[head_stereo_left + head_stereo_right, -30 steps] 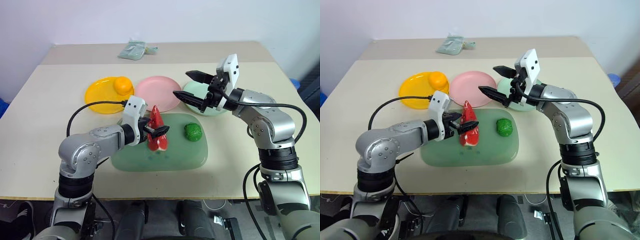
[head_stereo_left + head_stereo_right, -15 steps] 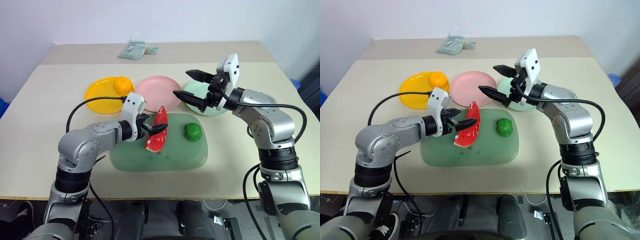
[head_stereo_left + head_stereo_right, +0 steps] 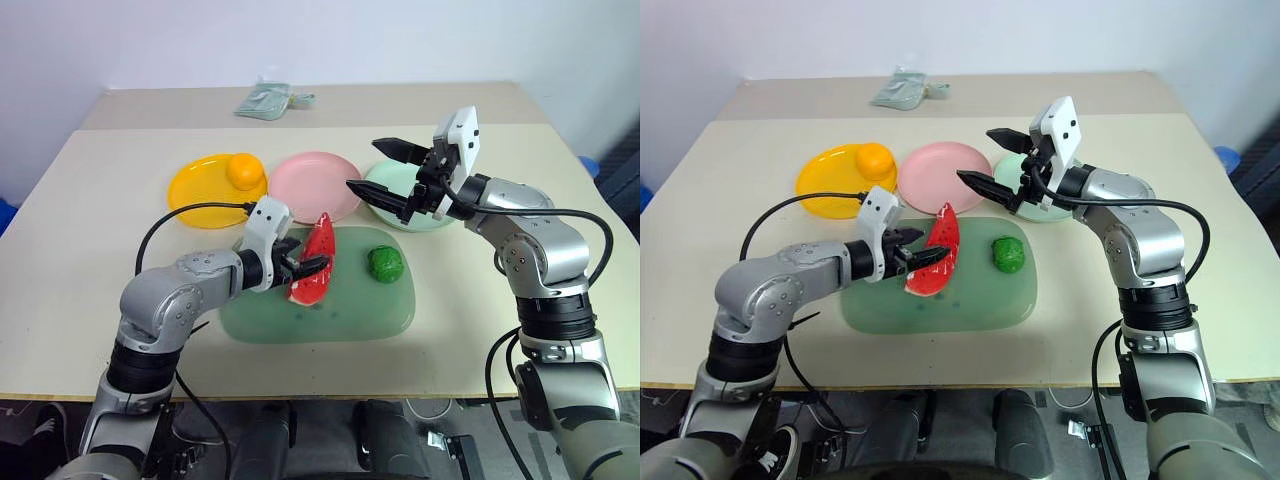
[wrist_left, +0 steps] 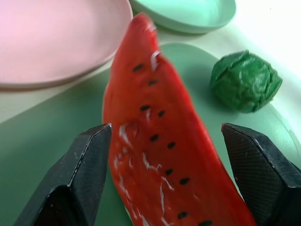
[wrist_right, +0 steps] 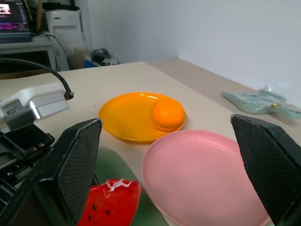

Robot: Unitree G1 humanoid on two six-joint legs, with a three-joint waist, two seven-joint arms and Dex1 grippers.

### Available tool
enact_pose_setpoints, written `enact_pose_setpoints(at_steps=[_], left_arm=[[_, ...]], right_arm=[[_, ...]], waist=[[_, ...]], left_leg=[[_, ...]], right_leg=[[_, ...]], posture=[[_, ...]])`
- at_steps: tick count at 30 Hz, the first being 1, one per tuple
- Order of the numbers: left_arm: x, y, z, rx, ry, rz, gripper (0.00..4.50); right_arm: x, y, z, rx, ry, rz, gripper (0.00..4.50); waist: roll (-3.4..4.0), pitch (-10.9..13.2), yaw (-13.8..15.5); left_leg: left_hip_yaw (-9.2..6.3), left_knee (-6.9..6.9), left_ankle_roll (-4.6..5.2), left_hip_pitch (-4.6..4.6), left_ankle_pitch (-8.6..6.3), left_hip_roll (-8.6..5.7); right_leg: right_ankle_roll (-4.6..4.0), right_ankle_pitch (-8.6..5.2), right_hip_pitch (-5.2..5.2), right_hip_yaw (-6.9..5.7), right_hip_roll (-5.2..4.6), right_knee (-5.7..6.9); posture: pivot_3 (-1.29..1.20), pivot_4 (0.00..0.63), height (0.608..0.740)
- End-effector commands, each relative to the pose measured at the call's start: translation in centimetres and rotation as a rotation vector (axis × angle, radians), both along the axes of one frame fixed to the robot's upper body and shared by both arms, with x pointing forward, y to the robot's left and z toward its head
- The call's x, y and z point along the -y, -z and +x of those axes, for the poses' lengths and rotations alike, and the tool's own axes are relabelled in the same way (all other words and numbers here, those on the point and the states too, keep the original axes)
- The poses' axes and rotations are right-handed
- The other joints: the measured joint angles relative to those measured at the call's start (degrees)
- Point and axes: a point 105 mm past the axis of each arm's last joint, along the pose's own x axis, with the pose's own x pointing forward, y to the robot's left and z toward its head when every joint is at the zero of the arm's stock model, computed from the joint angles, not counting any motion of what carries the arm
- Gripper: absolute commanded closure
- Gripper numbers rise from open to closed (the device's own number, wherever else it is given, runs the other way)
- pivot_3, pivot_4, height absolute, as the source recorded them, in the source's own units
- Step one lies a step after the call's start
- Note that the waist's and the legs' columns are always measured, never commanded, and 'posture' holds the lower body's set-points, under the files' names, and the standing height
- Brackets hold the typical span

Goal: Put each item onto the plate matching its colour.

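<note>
On your left, the yellow plate (image 3: pixel 205 190) sits on the tabletop (image 3: pixel 90 230) with the orange fruit (image 3: pixel 244 170) resting on its far right rim. Next to it comes the pink plate (image 3: pixel 315 184), bare, and right of that the mint green plate (image 3: pixel 400 190).

Your left end effector (image 3: pixel 304 264) reaches in low over the pale green tray (image 3: pixel 340 310), pointing right. Its 2 fingers (image 4: pixel 87 160) straddle the lower end of the red watermelon wedge (image 3: pixel 316 260). In the left wrist view you can see one finger touching the wedge's side while a gap shows between the other finger and the fruit, so the jaws are partly open and I cannot tell whether they have any real hold.

The wedge leans: its long axis runs diagonally, the rounded lower end down on the tray near the end effector, the pointed tip up and away toward the pink plate's near edge.

Further right on the tray you have the knobbly green vegetable (image 3: pixel 385 264), well apart from the wedge.

Your right end effector (image 3: pixel 385 170) hangs above the mint green plate, pointing left, its fingers spread wide and holding nothing.
</note>
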Motion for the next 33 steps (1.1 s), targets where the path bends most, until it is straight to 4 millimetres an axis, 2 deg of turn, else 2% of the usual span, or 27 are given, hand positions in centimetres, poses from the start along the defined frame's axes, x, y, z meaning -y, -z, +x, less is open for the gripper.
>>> enact_pose_setpoints(at_steps=[1,2,5,7,14,16,18,20,22,24,28,33], left_arm=[[0.4,-0.9,-0.2,0.058,0.023,0.001,1.33],[0.5,-0.8,-0.2,0.058,0.029,0.007,1.64],[0.5,-0.8,-0.2,0.048,0.028,-0.01,3.1],[0.3,-1.0,0.1,0.088,0.009,0.013,3.88],[0.1,-1.3,0.4,0.123,0.009,0.023,3.88],[0.3,-2.7,1.0,0.18,-0.009,-0.031,3.88],[-0.7,-4.9,2.9,0.288,-0.099,-0.063,3.88],[-1.4,-6.1,4.0,0.348,-0.152,-0.082,3.88],[-0.9,-7.9,4.3,0.421,-0.115,-0.14,3.88],[-1.1,-9.2,5.2,0.436,-0.151,-0.18,3.88],[-1.4,-9.1,8.0,0.476,-0.216,-0.11,3.88],[-0.7,-7.7,11.7,0.494,-0.248,-0.064,3.88]], right_arm=[[-0.2,-1.4,-0.3,0.061,-0.01,0.013,0.0],[-0.2,-1.4,-0.3,0.061,-0.011,0.013,0.0],[-0.2,-1.4,-0.3,0.06,-0.009,0.013,0.0],[-0.2,-1.4,-0.3,0.062,-0.009,0.01,0.0],[-0.2,-1.4,-0.3,0.066,-0.009,0.009,0.0],[-0.2,-1.3,-0.3,0.066,-0.009,0.006,0.0],[-0.2,-1.5,-0.4,0.058,-0.015,0.021,0.0],[-0.2,-1.4,-0.5,0.048,-0.022,0.023,0.0],[0.1,-1.3,-0.4,0.039,-0.019,0.014,0.0],[0.4,-1.2,-0.3,0.033,-0.013,0.011,0.0],[1.3,-1.4,1.3,0.049,0.103,0.018,0.0],[1.1,-1.2,1.4,0.058,0.108,0.006,0.0]], waist=[[0.0,0.0,0.1],[0.0,0.0,0.1],[0.0,0.0,0.1],[0.0,0.0,0.1],[0.0,0.0,0.0],[0.0,0.0,0.1],[0.0,0.0,0.2],[0.0,0.0,0.2],[0.0,0.0,0.2],[0.0,0.0,0.2],[-0.01,0.0,0.2],[-0.01,0.0,0.1]], left_leg=[[0.0,0.0,0.0,0.0,0.0,0.0],[0.0,0.0,0.0,0.0,0.0,0.0],[0.0,0.0,0.0,0.0,0.0,0.0],[0.0,0.0,0.0,0.01,0.0,0.0],[0.0,0.0,0.0,0.0,0.0,0.0],[0.0,0.0,0.0,0.0,0.0,0.0],[0.0,0.0,0.0,0.0,0.0,0.0],[-0.02,0.01,0.0,-0.01,0.0,0.0],[0.0,0.02,0.0,-0.01,0.0,0.0],[0.01,0.01,0.0,-0.02,0.0,-0.01],[0.04,0.01,0.0,-0.03,0.0,-0.02],[0.07,0.02,0.0,-0.04,0.0,-0.02]], right_leg=[[0.0,0.0,0.0,0.0,0.0,0.0],[0.0,0.0,0.0,0.0,0.0,0.0],[0.0,0.0,0.0,0.0,0.0,0.0],[0.0,0.0,0.0,0.0,0.0,0.0],[0.0,0.0,0.0,0.0,0.0,0.0],[0.0,0.0,0.0,0.0,0.0,0.0],[0.0,0.0,0.0,0.0,0.0,0.0],[0.0,0.0,0.0,-0.01,0.01,-0.01],[0.01,0.0,0.0,-0.01,0.0,-0.02],[0.01,0.01,-0.01,-0.01,0.0,-0.05],[0.08,0.04,0.02,-0.01,0.0,-0.11],[0.11,0.07,0.0,-0.01,0.02,-0.11]], posture=[[0.0,0.15,0.74],[0.0,0.15,0.74],[0.0,0.15,0.74],[0.0,0.15,0.74],[0.0,0.15,0.74],[0.0,0.15,0.74],[0.0,0.15,0.74],[0.0,0.15,0.74],[0.0,0.15,0.74],[0.0,0.15,0.74],[0.0,0.15,0.74],[0.0,0.15,0.74]])
